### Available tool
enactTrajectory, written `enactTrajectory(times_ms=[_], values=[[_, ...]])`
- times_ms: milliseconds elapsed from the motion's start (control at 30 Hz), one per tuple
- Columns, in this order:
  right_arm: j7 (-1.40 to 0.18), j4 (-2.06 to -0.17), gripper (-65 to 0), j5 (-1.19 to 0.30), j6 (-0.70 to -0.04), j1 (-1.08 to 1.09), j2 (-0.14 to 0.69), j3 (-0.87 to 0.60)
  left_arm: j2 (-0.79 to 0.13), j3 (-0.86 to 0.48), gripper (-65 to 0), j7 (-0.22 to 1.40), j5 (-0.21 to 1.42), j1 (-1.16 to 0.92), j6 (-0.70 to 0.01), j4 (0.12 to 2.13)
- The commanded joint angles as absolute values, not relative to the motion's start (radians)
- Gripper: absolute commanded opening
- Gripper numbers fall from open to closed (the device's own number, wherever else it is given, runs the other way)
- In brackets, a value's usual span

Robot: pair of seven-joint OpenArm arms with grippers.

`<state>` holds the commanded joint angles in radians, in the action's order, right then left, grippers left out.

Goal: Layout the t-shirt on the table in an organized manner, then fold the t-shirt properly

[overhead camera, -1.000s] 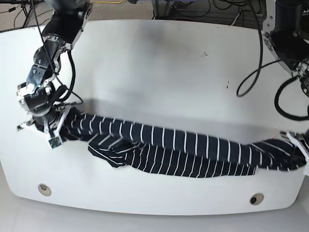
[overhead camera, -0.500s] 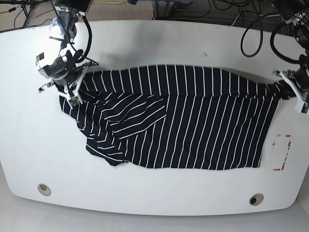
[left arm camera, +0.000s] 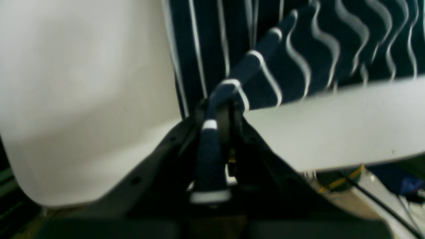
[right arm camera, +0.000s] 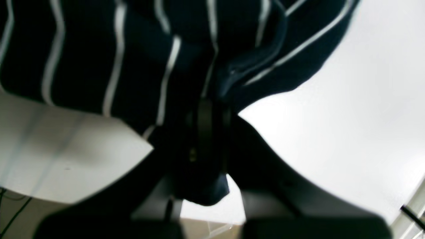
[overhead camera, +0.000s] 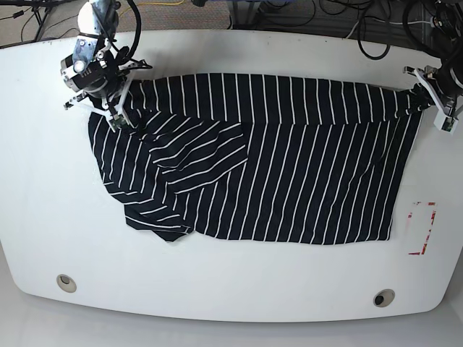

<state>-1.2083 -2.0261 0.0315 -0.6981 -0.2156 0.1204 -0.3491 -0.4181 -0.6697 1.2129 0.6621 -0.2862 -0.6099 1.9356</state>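
The dark navy t-shirt [overhead camera: 289, 159] with thin white stripes lies spread across the white table [overhead camera: 231, 289], stretched taut along its far edge, with loose folds bunched at the left. My left gripper [overhead camera: 427, 94] is shut on the shirt's far right corner; the left wrist view shows a striped fold [left arm camera: 212, 139] pinched between the jaws of that gripper [left arm camera: 219, 114]. My right gripper [overhead camera: 108, 101] is shut on the far left corner, and dark fabric [right arm camera: 132, 49] fills the right wrist view above this gripper [right arm camera: 211, 109].
A red-and-white tape rectangle [overhead camera: 422, 228] marks the table's right side. Two round metal grommet holes [overhead camera: 66, 283] [overhead camera: 383, 298] sit near the front edge. Cables [overhead camera: 347, 22] lie beyond the far edge.
Both grippers have carried the shirt's top edge away from the front edge toward the far side. The shirt went from a bunched strip to a spread, stretched sheet.
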Motion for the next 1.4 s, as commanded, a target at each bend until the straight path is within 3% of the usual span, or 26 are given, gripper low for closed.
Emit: enactTrajectory(times_ms=[400, 667, 1000, 1267, 1400], values=[[-1.213, -2.006, -64.5, 0.031, -0.698, 0.128, 0.206, -0.332, -0.418, -0.538, -65.0, 1.214, 0.636, 0.226, -0.584, 1.928], [-1.218, -1.977, -64.4, 0.031, -0.698, 0.496, 0.335, -0.154, -0.417, -0.354, -65.0, 1.218, 0.515, 0.680, -0.556, 1.870], [-1.325, -1.982, -64.4, 0.025, -0.698, 0.923, 0.395, 0.001, -0.417, -0.298, -65.0, 1.219, 0.504, 1.145, -0.558, 1.650], [-1.326, -2.012, -64.4, 0.030, -0.698, 0.952, 0.397, -0.002, -0.415, -0.300, -65.0, 1.267, 0.507, 1.179, -0.561, 1.635], [-1.326, -2.022, -64.7, 0.028, -0.698, 0.829, 0.395, -0.035, -0.415, -0.306, -65.0, 1.294, 0.536, 1.063, -0.561, 1.662]])
